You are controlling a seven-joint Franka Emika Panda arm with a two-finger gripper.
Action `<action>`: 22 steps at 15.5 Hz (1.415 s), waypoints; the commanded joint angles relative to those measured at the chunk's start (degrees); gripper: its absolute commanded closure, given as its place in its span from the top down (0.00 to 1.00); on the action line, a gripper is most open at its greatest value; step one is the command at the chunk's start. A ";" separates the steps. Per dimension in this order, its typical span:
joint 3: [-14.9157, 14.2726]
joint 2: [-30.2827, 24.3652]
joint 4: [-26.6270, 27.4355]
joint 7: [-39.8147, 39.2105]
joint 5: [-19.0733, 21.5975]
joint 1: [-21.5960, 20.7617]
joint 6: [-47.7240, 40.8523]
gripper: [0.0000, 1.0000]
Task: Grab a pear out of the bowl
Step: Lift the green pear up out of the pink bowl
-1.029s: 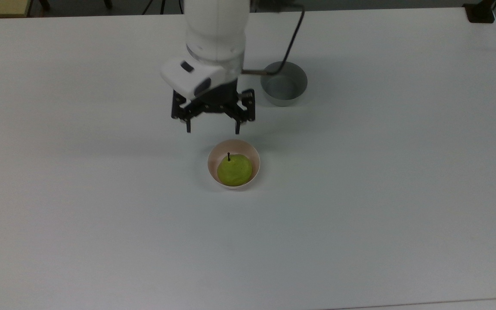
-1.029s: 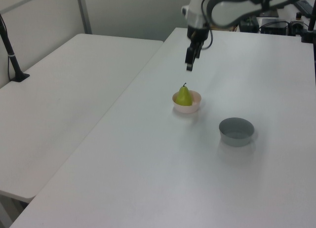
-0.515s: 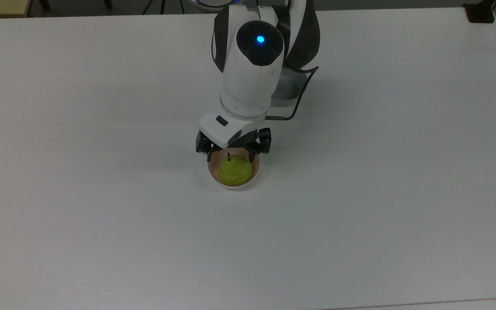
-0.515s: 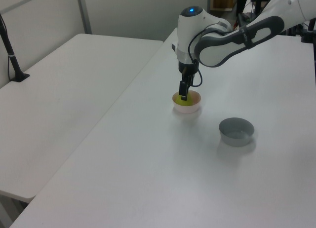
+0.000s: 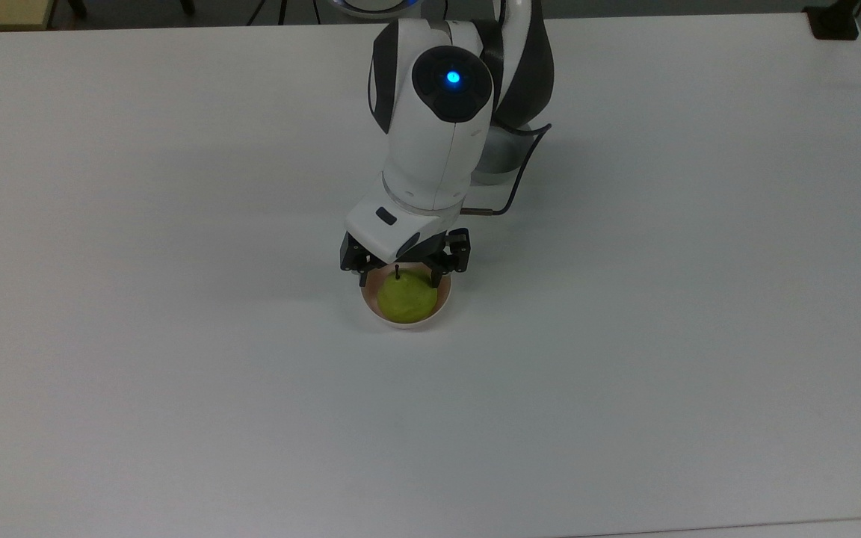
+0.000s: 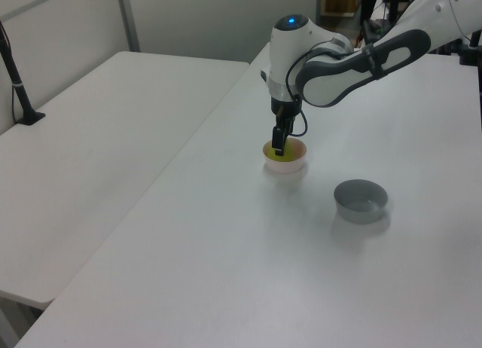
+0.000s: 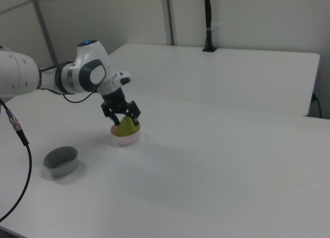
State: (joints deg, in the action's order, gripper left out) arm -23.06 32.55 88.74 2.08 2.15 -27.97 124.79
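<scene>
White bench takes up most of the top view, and its near part lies bare. In the left view a second white bench stands on the left view's left, with a narrow gap between the two.

Near the middle of the main bench sits the bowl, pale pink. The pear is inside it, yellow-green, upright, with its dark stem pointing up. In the right view the pear rises above the bowl's rim.

Just above the bowl hangs the hand, black, pointing straight down. Its fingers are apart, one on each side of the pear's top: in the top view one fingertip stands at the top view's left of the stem and the other at the right, over the far rim of the bowl. In the right view the hand straddles the pear's neck. I cannot tell whether either finger touches the fruit. In the left view the hand reaches down into the bowl and hides most of the pear.

Farther back the white arm slopes up from the hand, a blue light glowing on its joint. Beyond it in the top view, a grey bowl sits partly hidden behind the arm. In the left view the grey bowl stands well apart from the pink one, nearer and to the left view's right.
</scene>
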 commanded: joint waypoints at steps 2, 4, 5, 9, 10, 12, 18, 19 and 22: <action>-0.49 1.11 -0.15 0.82 0.48 -0.77 1.15 0.96; -0.14 1.46 -0.06 0.73 0.40 -0.77 1.24 0.92; -0.14 1.55 -0.06 0.82 0.39 -0.77 1.50 0.91; -0.14 1.64 -0.06 0.73 0.39 -0.85 1.95 0.70; -0.14 1.64 -0.06 0.73 0.31 -0.85 1.95 0.64; -0.14 1.47 -0.06 0.73 0.39 -0.85 1.95 0.53; -0.14 -7.13 1.08 0.73 0.92 -0.50 0.89 0.50; -0.14 -9.06 1.78 0.73 0.92 -0.41 0.72 0.50; -0.14 -13.11 2.31 0.29 0.66 0.20 -3.05 0.50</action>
State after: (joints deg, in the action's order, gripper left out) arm -23.06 25.73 87.53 2.43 2.16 -27.79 124.64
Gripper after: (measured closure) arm 0.256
